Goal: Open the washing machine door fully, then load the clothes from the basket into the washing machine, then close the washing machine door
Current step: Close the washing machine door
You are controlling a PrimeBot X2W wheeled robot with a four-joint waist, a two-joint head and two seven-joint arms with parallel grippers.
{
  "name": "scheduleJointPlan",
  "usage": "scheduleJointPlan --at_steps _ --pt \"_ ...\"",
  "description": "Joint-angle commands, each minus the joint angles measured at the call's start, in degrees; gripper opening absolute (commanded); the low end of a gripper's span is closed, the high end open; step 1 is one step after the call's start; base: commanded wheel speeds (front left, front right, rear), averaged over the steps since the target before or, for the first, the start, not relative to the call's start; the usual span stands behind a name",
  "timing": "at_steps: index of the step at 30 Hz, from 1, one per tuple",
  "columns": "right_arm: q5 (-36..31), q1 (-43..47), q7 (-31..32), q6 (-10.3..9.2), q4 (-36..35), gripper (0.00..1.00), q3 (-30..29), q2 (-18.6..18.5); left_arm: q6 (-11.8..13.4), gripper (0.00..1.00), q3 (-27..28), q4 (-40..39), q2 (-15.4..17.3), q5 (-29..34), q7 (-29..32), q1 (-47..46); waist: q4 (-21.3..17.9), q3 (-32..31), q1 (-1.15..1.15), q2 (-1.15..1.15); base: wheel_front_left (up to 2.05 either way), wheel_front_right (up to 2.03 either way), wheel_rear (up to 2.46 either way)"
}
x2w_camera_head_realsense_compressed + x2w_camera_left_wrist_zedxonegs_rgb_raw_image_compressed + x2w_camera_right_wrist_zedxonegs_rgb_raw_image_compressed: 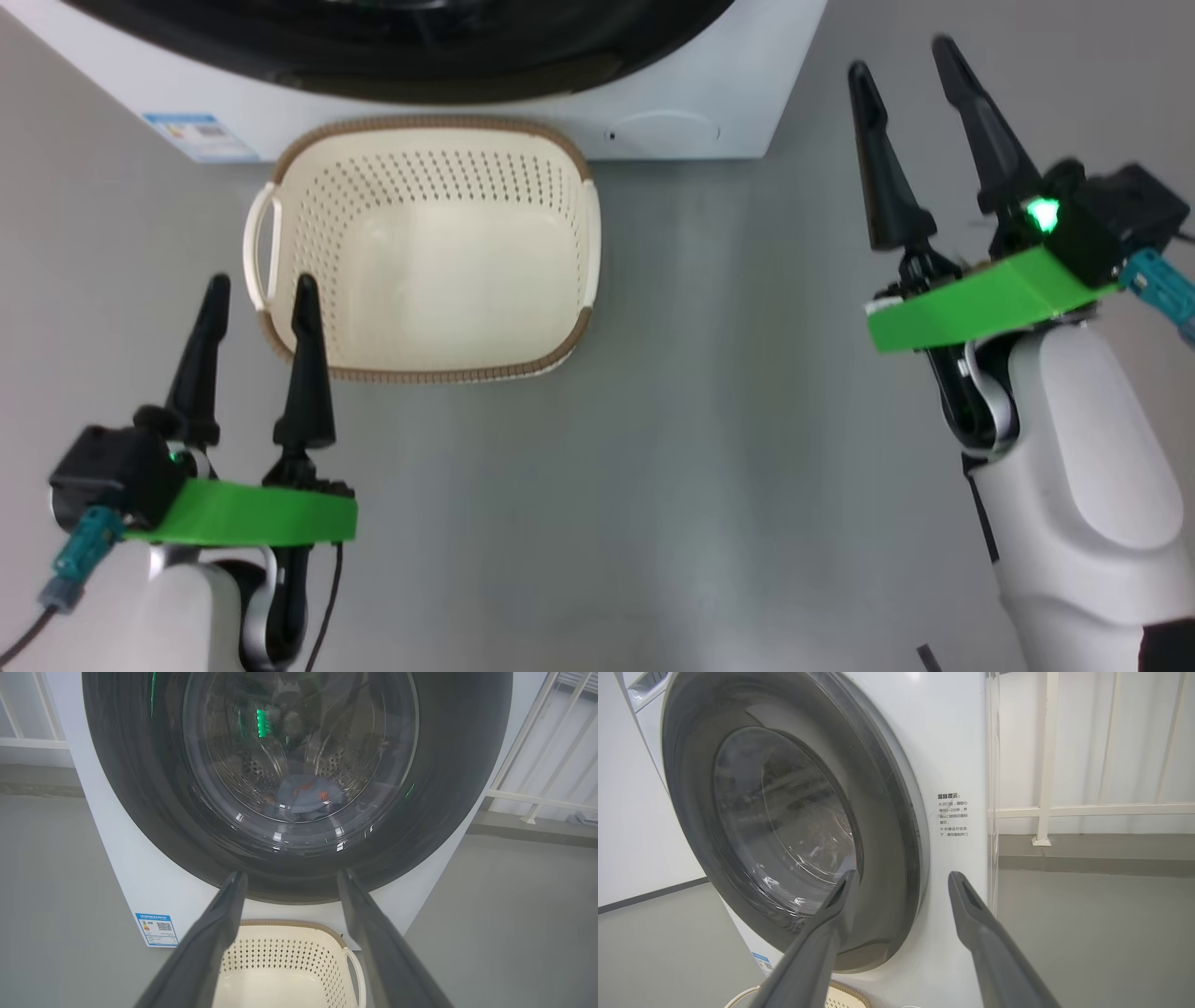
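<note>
Head view: the left gripper stands at the lower left on a pale forearm, its fingers pointing up with the jaws apart and holding nothing. One finger crosses the near left corner of the basket. The right gripper is higher, well to the right of the basket. Its fingers lean slightly left with the jaws apart and empty, and a green light glows at the wrist. The basket holds nothing and sits on the grey floor just before the washer. The washer's black door runs along the top edge. A blue label and a round flap sit low on the white front.

Left wrist view: the left gripper faces the door straight on, fingers spread. The door is shut. Through its glass the clothes lie in the drum, blue with orange figures. The basket is below. The label bears a QR code, and its writing is too small to read.

Right wrist view: the right gripper points at the door's right edge from the side, fingers spread. A notice on the washer is headed 温馨提示, and the smaller lines under it are hard to make out. A white railing stands behind.
</note>
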Motion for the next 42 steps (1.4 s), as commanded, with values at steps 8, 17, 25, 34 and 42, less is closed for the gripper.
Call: scheduleJointPlan --at_steps 8,17,25,34,42 --pt "0.2 9.4 0.2 -0.33 -1.3 1.00 -2.7 1.4 -0.1 1.00 3.5 -0.6 1.5 0.7 -0.3 4.4 -2.2 -7.9 0.00 0.00 0.00 0.00 0.00" --pt "-0.2 18.7 0.2 -0.33 -1.5 1.00 -3.7 0.5 -0.1 1.00 5.9 -0.2 1.5 1.3 -0.3 9.4 -4.9 -13.8 0.00 0.00 0.00 0.00 0.00" --pt "-0.3 24.0 0.2 -0.33 -2.9 1.00 -3.4 1.0 -0.1 1.00 6.7 -0.3 1.5 2.9 -0.3 12.5 -6.1 -16.5 0.00 0.00 0.00 0.00 0.00" --pt "-1.9 30.1 0.2 -0.33 -4.1 1.00 -4.9 2.2 0.4 1.00 7.3 -1.1 1.5 3.9 -0.3 19.0 -6.7 -20.5 0.00 0.00 0.00 0.00 0.00" --pt "-1.1 33.1 0.2 -0.33 -4.4 1.00 -7.5 3.1 2.0 1.00 5.5 -3.5 1.5 3.4 -0.3 23.8 -6.7 -23.0 0.00 0.00 0.00 0.00 0.00"
